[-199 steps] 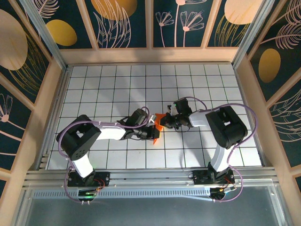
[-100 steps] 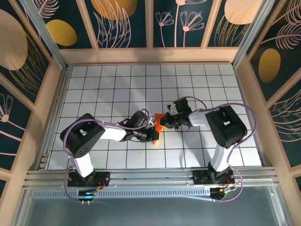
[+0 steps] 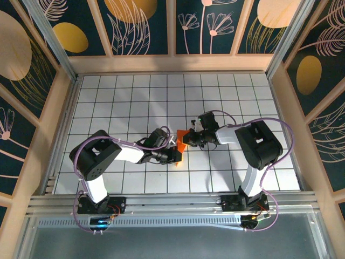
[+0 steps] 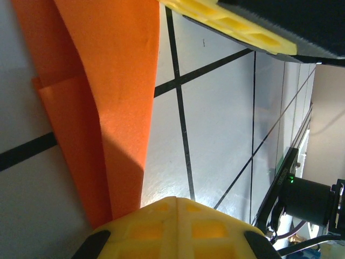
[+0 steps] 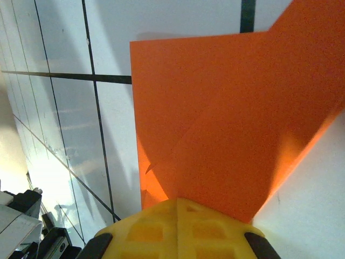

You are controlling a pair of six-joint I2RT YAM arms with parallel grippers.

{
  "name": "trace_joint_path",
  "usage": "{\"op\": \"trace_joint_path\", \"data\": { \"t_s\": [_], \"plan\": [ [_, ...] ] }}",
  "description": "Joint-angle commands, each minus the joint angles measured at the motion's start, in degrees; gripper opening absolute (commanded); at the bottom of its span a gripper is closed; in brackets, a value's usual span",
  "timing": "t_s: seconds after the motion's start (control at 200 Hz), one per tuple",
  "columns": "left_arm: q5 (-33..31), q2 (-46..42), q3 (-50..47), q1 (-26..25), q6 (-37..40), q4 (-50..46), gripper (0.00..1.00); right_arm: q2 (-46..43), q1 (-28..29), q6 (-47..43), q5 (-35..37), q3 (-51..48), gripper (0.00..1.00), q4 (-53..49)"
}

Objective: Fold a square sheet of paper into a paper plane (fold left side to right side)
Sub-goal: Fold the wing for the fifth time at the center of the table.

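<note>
Orange paper [image 5: 215, 118]: creases plain at right wrist, unreadable from above

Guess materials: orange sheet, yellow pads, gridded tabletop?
Orange sheet: thin matte paper, likely; sharp creases, layered folds.
Yellow pads: moulded plastic or rubber, can't tell which; waffle-pocket surface.
Tabletop: smooth semi-gloss white board with black lines; it shows glare.

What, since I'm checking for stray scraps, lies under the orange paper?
The white gridded table shows around the orange paper. Its folded layers overlap, and the surface directly beneath is covered, so unseen.
</note>
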Motion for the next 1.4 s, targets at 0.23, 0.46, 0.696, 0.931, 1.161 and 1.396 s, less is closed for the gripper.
{"op": "trace_joint_path", "data": {
  "t_s": [0.23, 0.46, 0.696, 0.931, 1.161, 1.396],
  "plan": [
    [0.25, 1.51, -1.95, -1.13, -0.54, -0.59, 0.06, 4.82, 1.24, -2.11, 8.74, -1.14, 0.00, -5.94],
    [0.14, 0.46, -2.70, -1.52, 0.62, -1.98, 0.06, 5.01, 1.21, -2.27, 9.01, -1.05, 0.00, -6.21],
    [0.27, -0.68, -3.70, -2.50, 3.12, -4.42, 0.06, 5.18, 1.25, -2.46, 9.09, -1.05, 0.00, -6.58],
    [-0.08, -2.54, -6.41, -3.09, 3.96, -4.70, 0.05, 5.28, 1.30, -2.42, 9.10, -1.09, 0.00, -6.71],
    [-2.07, -6.46, -9.46, -3.28, 4.12, -5.65, 0.03, 5.33, 1.42, -2.47, 9.02, -0.62, 0.00, -7.06],
    [-2.60, -15.01, -10.47, -1.57, 3.74, -5.55, 0.01, 5.37, 1.74, -2.60, 8.75, -0.09, 0.00, -7.18]
  ]
}}
